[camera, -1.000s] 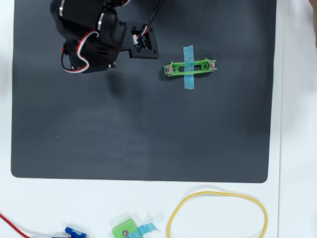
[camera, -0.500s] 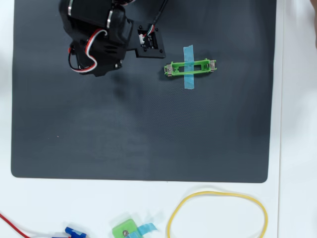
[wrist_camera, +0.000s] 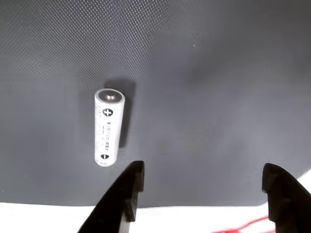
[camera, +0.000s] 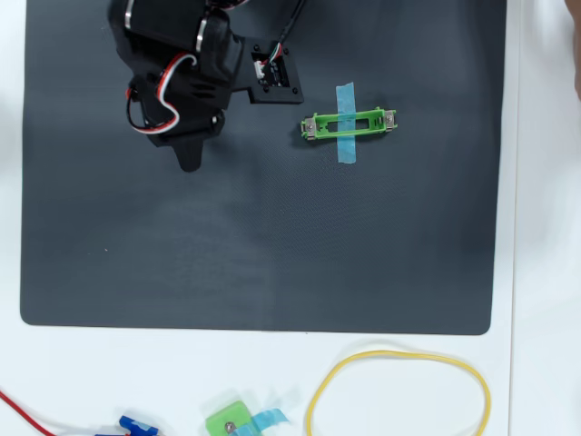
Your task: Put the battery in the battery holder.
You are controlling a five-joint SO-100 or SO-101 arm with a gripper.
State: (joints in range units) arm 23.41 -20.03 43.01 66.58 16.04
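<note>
In the wrist view the battery (wrist_camera: pixel 109 127), a small white cylinder with tiny print, is on the dark mat and seems to stand on end with its plus cap up. My gripper (wrist_camera: pixel 204 167) is open and empty; the battery is left of and just beyond the left fingertip (wrist_camera: pixel 135 170), outside the gap. In the overhead view the arm covers the battery, and one dark fingertip (camera: pixel 189 160) shows at the upper left. The battery holder (camera: pixel 349 123), a long green frame with a blue tape strip across it, lies on the mat to the right of the arm.
The dark mat (camera: pixel 272 245) lies on a white table. Below the mat are a yellow rubber band loop (camera: pixel 399 391), a small squarish green piece with blue tape (camera: pixel 231 421) and a red wire (camera: pixel 18 409). The mat's near edge (wrist_camera: pixel 48 201) shows in the wrist view.
</note>
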